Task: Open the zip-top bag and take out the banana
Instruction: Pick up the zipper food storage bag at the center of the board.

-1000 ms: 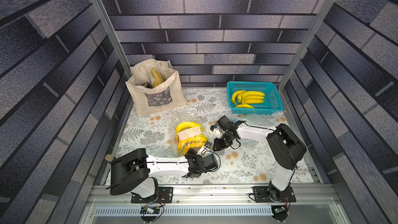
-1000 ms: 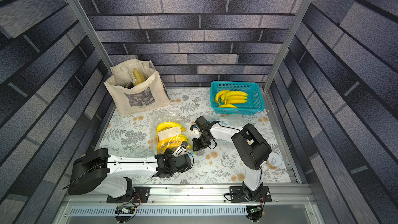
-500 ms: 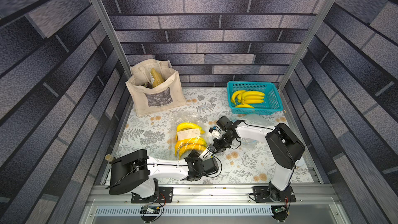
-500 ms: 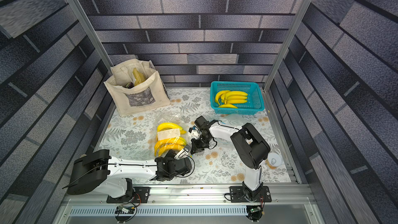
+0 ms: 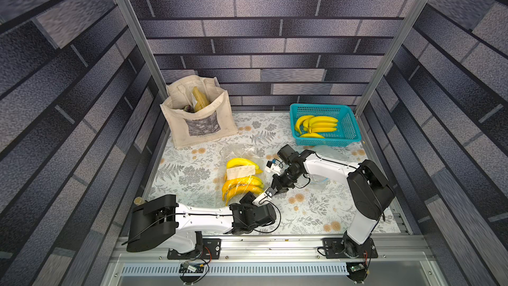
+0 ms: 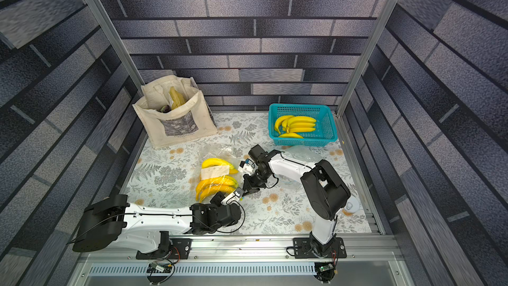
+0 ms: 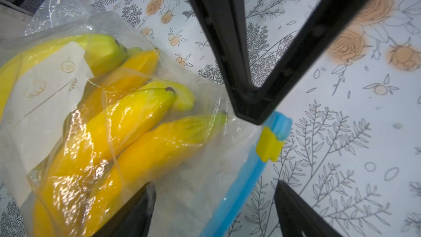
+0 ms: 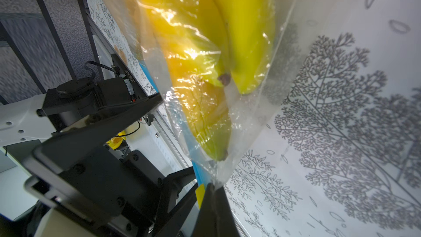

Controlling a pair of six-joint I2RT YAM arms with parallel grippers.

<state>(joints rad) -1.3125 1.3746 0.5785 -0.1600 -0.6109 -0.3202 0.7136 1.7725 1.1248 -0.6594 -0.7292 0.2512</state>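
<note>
The clear zip-top bag (image 5: pixel 242 155) lies mid-table in both top views, with the yellow banana bunch (image 5: pixel 242 185) and a white label inside. Its blue zip strip (image 7: pixel 241 185) carries a yellow slider (image 7: pixel 270 144) near one end. My right gripper (image 8: pixel 210 192) is shut on the bag's corner beside the slider and reaches in from the right (image 5: pixel 270 191). My left gripper (image 7: pixel 214 213) is open. Its jaws stand on either side of the zip strip without touching it, at the bag's near-right edge (image 5: pixel 254 195).
A cream tote bag (image 5: pixel 200 116) stands at the back left. A teal basket (image 5: pixel 349 122) holding bananas sits at the back right. Another crumpled clear bag (image 5: pixel 327 151) lies under my right arm. A small white round thing (image 6: pixel 351 206) sits by the right rail.
My right gripper has moved toward the front edge and shut on the bag's corner. The bananas in the bag have shifted a little toward the front edge. My left gripper's jaws have narrowed a little.
</note>
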